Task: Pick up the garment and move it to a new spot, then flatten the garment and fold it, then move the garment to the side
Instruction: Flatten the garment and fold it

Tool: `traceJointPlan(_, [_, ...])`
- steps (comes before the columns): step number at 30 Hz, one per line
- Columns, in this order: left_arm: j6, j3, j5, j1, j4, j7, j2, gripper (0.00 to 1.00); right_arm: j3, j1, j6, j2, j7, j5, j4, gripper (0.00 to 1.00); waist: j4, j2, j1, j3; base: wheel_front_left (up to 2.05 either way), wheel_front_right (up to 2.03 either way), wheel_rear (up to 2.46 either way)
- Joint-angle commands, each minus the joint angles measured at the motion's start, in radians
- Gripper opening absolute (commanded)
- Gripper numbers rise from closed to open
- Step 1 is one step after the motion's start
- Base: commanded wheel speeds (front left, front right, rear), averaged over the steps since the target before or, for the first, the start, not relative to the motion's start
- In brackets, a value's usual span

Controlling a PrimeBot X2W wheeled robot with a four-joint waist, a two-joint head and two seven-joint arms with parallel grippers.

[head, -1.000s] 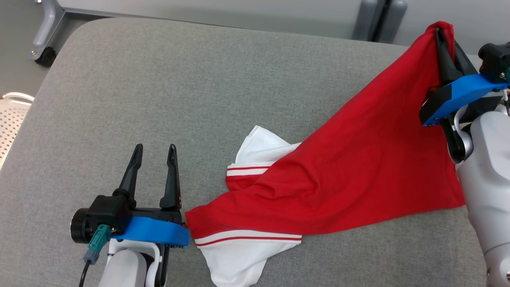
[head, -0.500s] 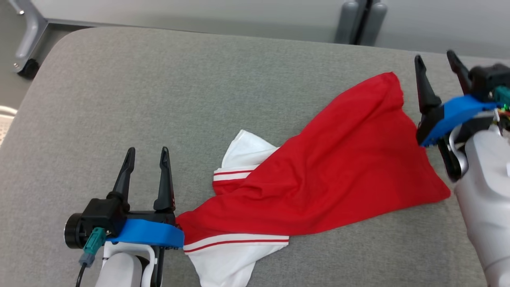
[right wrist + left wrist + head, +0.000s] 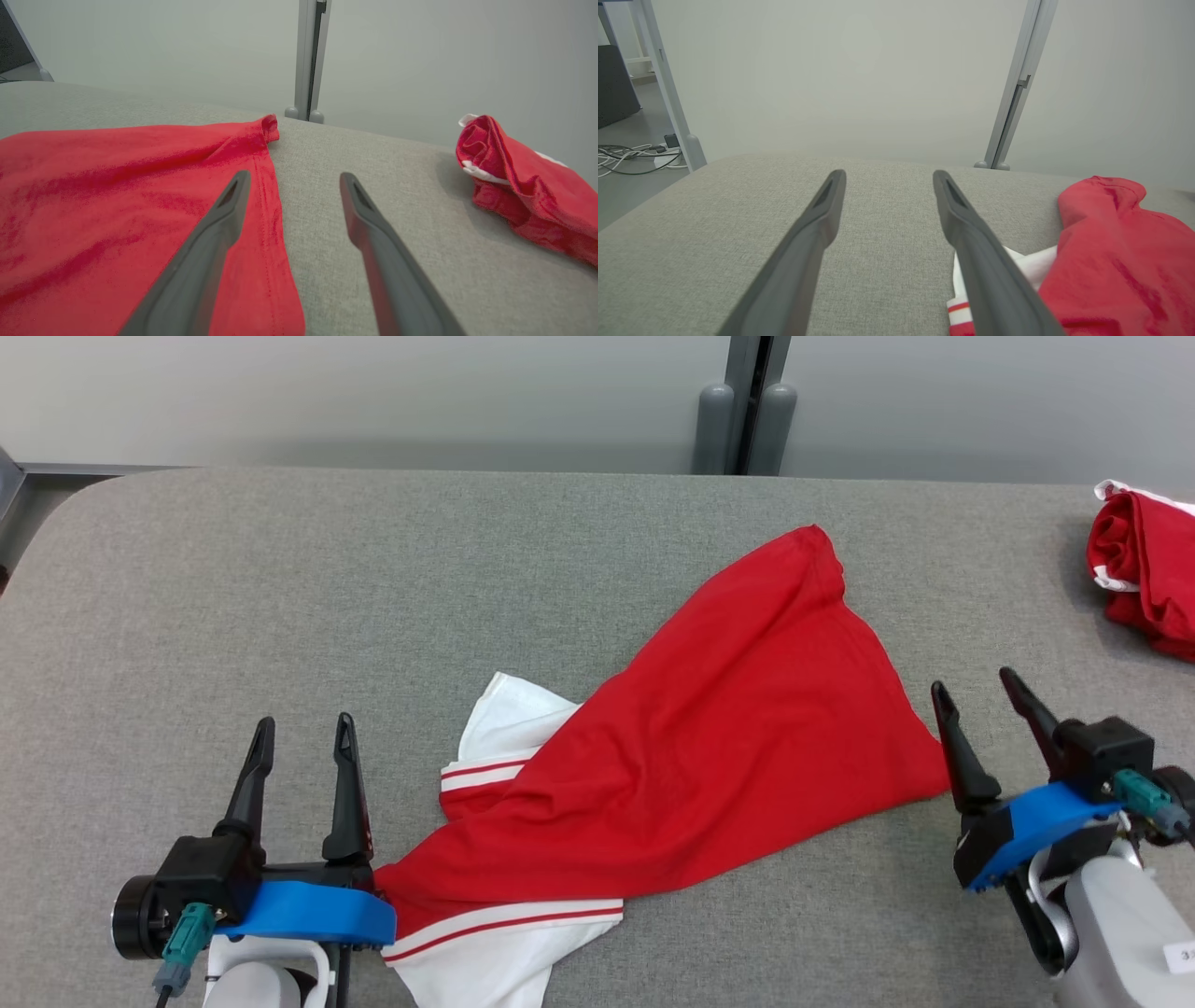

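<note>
Left jaws, spread w/ nothing btwn the dark fingers (image 3: 345, 784), sit low by the near-left part of the grey fabric-covered counter (image 3: 373, 569), just beside the bunched neck end of the red short-sleeved shirt with white, red-striped sleeves (image 3: 709, 747). The left wrist view has the fingers (image 3: 808, 252) over bare fabric, the shirt (image 3: 1111, 261) off to one side. Right jaws, equally spread and empty, move quickly near the counter's near-right part, just beside the shirt's hem corner. In the right wrist view one finger (image 3: 205, 252) hangs over the stitched hem of the shirt (image 3: 117, 186), the other over bare counter.

The shirt lies loose on the counter, slanting from the near edge by the left jaws toward the far edge, twisted narrow at the neck end, one white sleeve tucked under, the other spilling to the near edge. Prob. reading: it is set down at its new spot, flattening already begun. Each pair of jaws flanks one end, apparently placed to take both ends and pull the cloth flat.

A second crumpled red-and-white cloth bundle (image 3: 1144, 569) sits at the far-right edge, well apart, seemingly out of the way.
</note>
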Motion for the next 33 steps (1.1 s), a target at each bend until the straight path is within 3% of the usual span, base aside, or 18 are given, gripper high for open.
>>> traceJointPlan(1, [-0.005,0.004,0.007,0.007,-0.005,-0.002,-0.001,1.0,0.009,0.043,0.0,0.002,-0.003,0.012,-0.019,1.0,-0.004,0.0,0.0001,-0.004,0.0,0.0,0.0])
traceJointPlan(6, [-0.007,0.008,0.01,0.012,-0.007,-0.003,-0.001,1.0,0.036,0.098,0.0,0.002,-0.003,0.019,-0.027,1.0,-0.004,0.0,0.0001,-0.006,0.0,0.0,0.0])
traceJointPlan(19, [-0.005,-0.018,-0.004,-0.017,-0.004,-0.002,-0.001,1.0,0.063,0.007,0.0,-0.017,0.014,0.041,0.201,1.0,0.051,0.0,0.0001,0.03,0.0,0.0,0.0])
traceJointPlan(20, [-0.003,-0.019,-0.004,-0.016,-0.005,-0.002,-0.001,1.0,0.069,0.004,0.0,-0.014,0.018,0.049,0.217,0.49,0.053,0.0,0.0001,0.031,0.0,0.0,0.0])
traceJointPlan(22, [0.001,-0.02,-0.005,-0.013,-0.007,-0.002,-0.001,1.0,0.084,-0.002,0.0,-0.009,0.016,0.066,0.242,0.0,0.053,0.0,0.0001,0.031,0.0,0.0,0.0])
traceJointPlan(28, [0.003,-0.014,-0.003,0.015,0.003,-0.003,-0.001,1.0,0.12,0.016,0.0,0.004,0.001,0.102,0.218,0.0,0.029,0.0,0.0001,0.001,0.0,0.0,0.0])
traceJointPlan(33, [-0.001,-0.013,-0.002,0.034,0.007,-0.003,-0.001,1.0,0.134,0.093,0.0,0.007,-0.003,0.132,0.071,0.0,-0.007,0.0,0.0001,-0.033,0.0,0.0,0.0])
